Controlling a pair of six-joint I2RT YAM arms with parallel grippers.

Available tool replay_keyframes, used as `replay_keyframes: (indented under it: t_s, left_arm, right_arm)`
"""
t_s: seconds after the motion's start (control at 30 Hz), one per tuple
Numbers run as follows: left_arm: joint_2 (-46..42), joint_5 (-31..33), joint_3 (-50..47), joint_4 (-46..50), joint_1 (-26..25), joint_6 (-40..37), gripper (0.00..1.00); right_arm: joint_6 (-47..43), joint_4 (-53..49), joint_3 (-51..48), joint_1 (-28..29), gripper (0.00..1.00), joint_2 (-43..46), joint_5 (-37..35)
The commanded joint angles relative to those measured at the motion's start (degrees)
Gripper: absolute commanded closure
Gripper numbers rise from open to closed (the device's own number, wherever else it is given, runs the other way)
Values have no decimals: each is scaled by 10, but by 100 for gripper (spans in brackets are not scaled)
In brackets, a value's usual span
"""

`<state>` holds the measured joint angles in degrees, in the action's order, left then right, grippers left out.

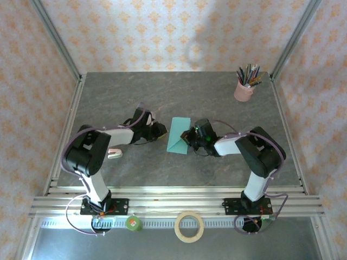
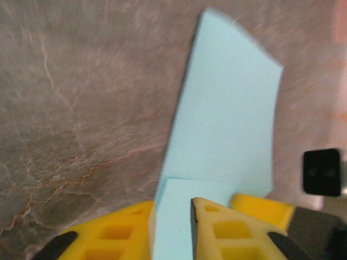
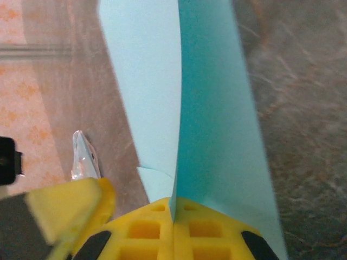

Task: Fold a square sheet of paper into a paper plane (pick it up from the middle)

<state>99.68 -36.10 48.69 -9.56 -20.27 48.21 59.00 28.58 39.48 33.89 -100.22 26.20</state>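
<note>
The square sheet of paper (image 1: 179,135) is lying near the middle of the grey table (image 1: 162,92). It is plain light turquoise, folded into an oblong, and sitting between the two grippers. The right gripper (image 3: 173,208) is clamping its right long edge near the middle, its yellow fingers pressed together on a crease that is standing up, with a paler face on one side and a deeper turquoise face on the other. The left gripper (image 2: 172,203) is keeping its fingers slightly parted, with a strip of the paper showing beyond the empty gap, not squeezed. At the far right corner a pink cup (image 1: 243,91) is standing with pens and pencils (image 1: 249,73) in it. The overhead view is taking in a tape roll (image 1: 189,226) on the near rail, while the right wrist view is catching a small clear object (image 3: 84,157) on the table beside the sheet
</note>
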Motion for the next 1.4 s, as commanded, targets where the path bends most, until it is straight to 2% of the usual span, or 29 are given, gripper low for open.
replay_keyframes:
  t_s: [0.0,0.23,0.4,0.5,0.73,1.0,1.1,1.27,1.37]
  left_arm:
    - [-65,-28,-12,-46,22,26,67]
    - [-157,-57,-33,-84,65,33,41]
    - [-206,-101,-67,-174,79,76,11]
    - [-218,-128,-98,-247,79,115,1]
    - [-203,-191,-138,-382,77,182,1]
    - [-190,-230,-125,-424,59,187,3]
    - [-188,-231,-120,-422,59,185,8]
    - [-190,-219,-120,-419,59,176,24]
    - [-192,-211,-122,-419,59,172,30]
  right_arm:
    - [-91,5,28,2,98,57,-23]
    - [-191,26,68,-8,99,122,35]
    - [-197,62,90,-20,98,137,103]
    - [-177,99,92,-24,98,137,140]
    - [-137,149,104,-27,97,125,196]
    - [-86,199,109,-29,96,103,227]
    - [-78,203,109,-31,96,97,232]
    - [-74,203,101,-37,95,98,233]
    - [-74,201,94,-42,95,100,233]
